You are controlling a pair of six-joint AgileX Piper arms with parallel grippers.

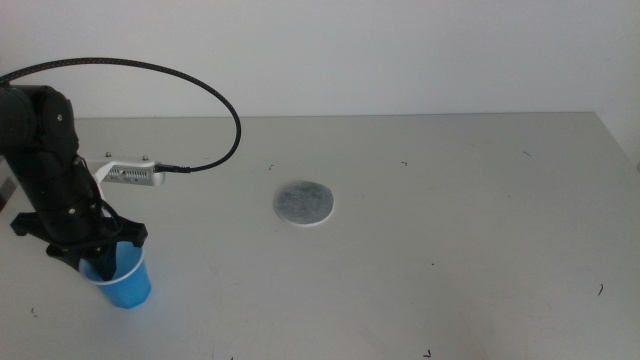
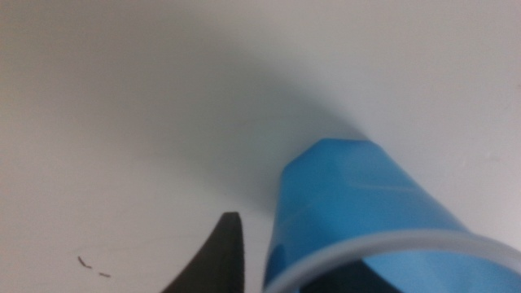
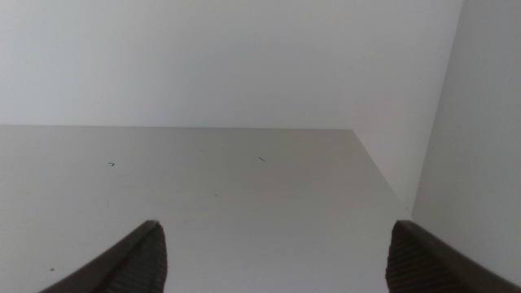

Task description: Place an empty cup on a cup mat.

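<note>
Your left end effector (image 1: 100, 256) was closing on the cup (image 1: 127, 281) at the near-left tabletop (image 1: 450, 230); cup mat (image 1: 304, 202) lay right and farther. Right end effector (image 3: 277, 256) waited, spread wide, holding nothing.

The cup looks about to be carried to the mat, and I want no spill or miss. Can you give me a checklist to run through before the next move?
1. Left hand at the cup: ok, it sits at the rim.
2. Grip closed on the cup wall: cannot tell; the left wrist view shows one finger outside the cup, the other hidden.
3. Cup upright: ok.
4. Cup empty: cannot tell, the inside is hidden.
5. Cup mat uncovered: ok, nothing lies on it.
6. Right hand out of the way: ok, open, absent from the middle view.
</note>
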